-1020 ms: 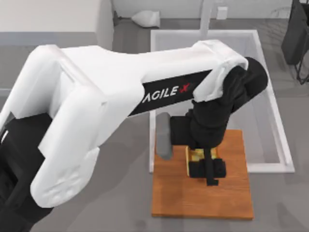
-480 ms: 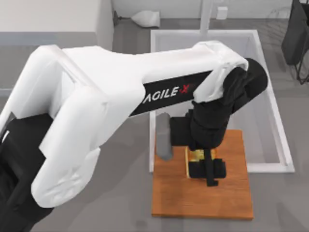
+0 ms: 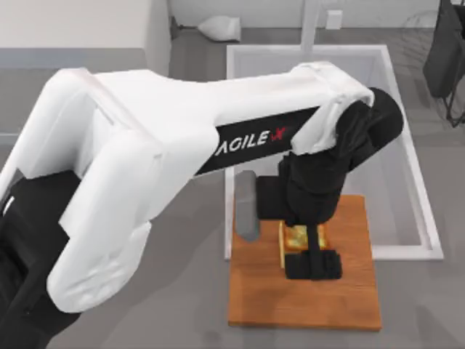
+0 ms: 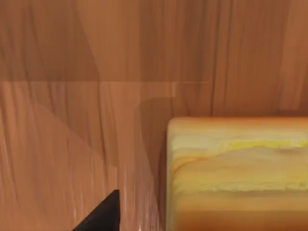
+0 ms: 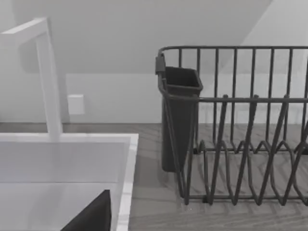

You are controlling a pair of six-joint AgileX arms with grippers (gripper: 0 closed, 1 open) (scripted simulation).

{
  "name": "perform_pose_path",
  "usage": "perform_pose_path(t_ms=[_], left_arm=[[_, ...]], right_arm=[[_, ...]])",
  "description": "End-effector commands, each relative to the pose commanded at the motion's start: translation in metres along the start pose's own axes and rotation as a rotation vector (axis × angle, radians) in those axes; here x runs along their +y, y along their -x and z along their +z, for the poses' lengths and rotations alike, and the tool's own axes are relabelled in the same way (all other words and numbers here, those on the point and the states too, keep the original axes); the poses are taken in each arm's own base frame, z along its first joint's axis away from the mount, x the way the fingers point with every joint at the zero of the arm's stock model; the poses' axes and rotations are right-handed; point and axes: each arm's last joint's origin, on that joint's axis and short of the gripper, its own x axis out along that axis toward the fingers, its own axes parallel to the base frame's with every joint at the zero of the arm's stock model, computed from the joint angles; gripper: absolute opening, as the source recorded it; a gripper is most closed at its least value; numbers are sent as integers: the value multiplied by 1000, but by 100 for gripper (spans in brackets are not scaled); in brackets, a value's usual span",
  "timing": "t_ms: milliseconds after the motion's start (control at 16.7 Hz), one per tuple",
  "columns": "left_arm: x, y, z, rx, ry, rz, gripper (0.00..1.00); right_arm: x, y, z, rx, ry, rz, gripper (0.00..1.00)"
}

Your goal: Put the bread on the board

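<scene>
The left gripper, black and two-fingered, hangs low over the lower middle of the top view, at the end of the big white AgileX arm that reaches in from the left. Its fingers are spread apart and grasp nothing. Beneath it lies the large flat rectangular orange-brown wooden cutting board, its upper edge overlapping the rim of the white rectangular sink basin. The small golden-yellow bread chunk with an orange-brown crust edge rests on the board's upper-middle part, just above the gripper in the frame and partly under the black wrist; its long axis cannot be told. In the left wrist view the bread lies flat on the wood grain. The left arm is plainly the nearer; the right arm is parked off by a dark wire dish rack.

Compared with half a second earlier, the fingers have widened and no longer clasp the bread, which has not moved, so the placing looks done and a straight lift away seems next.
</scene>
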Motion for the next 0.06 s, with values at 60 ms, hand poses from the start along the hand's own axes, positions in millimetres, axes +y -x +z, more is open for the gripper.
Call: perform_pose_path(t_ms=[60], left_arm=[[0,0,0,0,0,0,100]], right_arm=[[0,0,0,0,0,0,100]])
